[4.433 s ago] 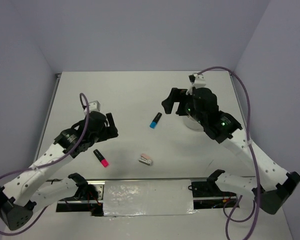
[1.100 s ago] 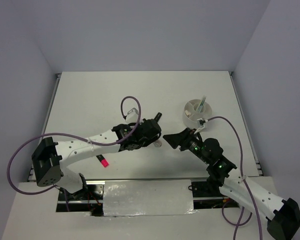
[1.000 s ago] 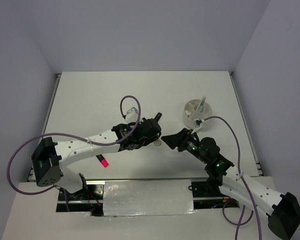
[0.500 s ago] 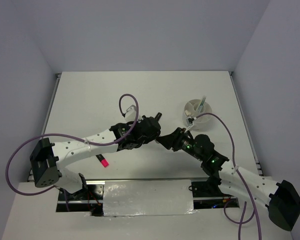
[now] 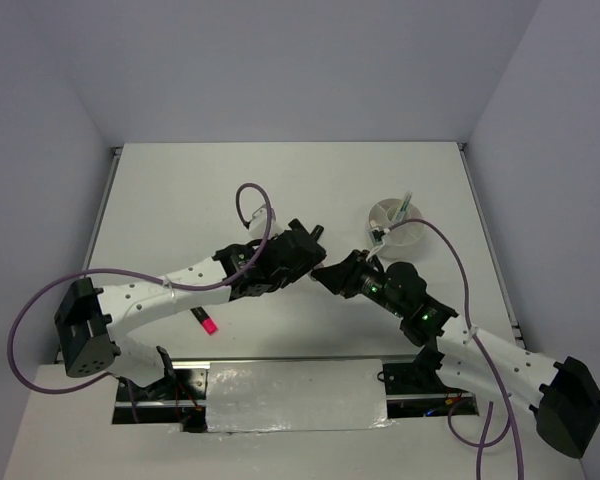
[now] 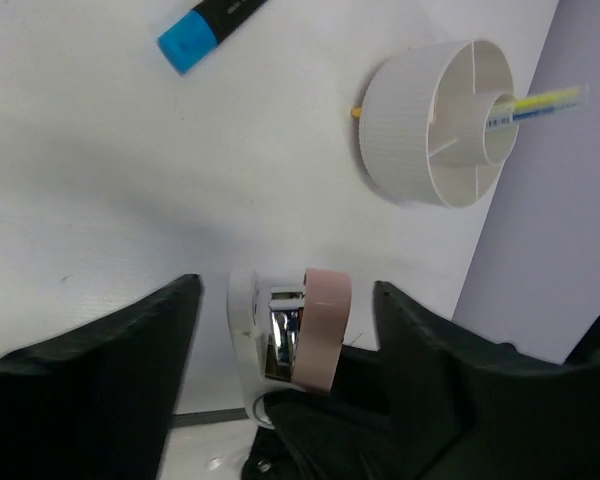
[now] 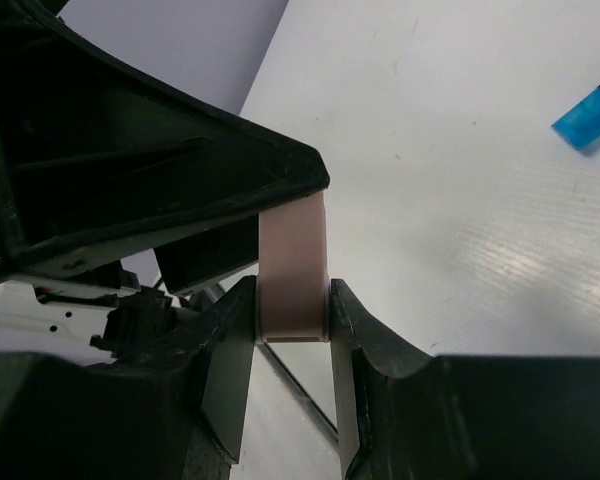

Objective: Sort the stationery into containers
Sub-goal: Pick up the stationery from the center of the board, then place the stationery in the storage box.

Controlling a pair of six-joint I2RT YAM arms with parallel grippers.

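Note:
A small pink-and-white stapler (image 6: 300, 330) with a metal middle stands above the table between my two grippers. My right gripper (image 7: 292, 292) is shut on its pink side (image 7: 292, 255), gripping it from the right. My left gripper (image 6: 285, 300) is open wide, its fingers (image 6: 150, 330) apart from the stapler on both sides. In the top view the grippers meet mid-table, left gripper (image 5: 308, 258) against right gripper (image 5: 330, 275), hiding the stapler. The round white tub (image 6: 400, 120) with dividers holds thin pens (image 6: 540, 100). A blue-ended black marker (image 6: 205, 25) lies on the table.
A pink-ended black highlighter (image 5: 204, 320) lies near the front left, beside the left arm. The tub (image 5: 380, 235) sits right of centre, just behind the right arm. The marker's blue end (image 7: 588, 118) shows at the right wrist view's edge.
My right gripper moved down to meet the left one and shut on the stapler. My left gripper then opened wide and let go of it.

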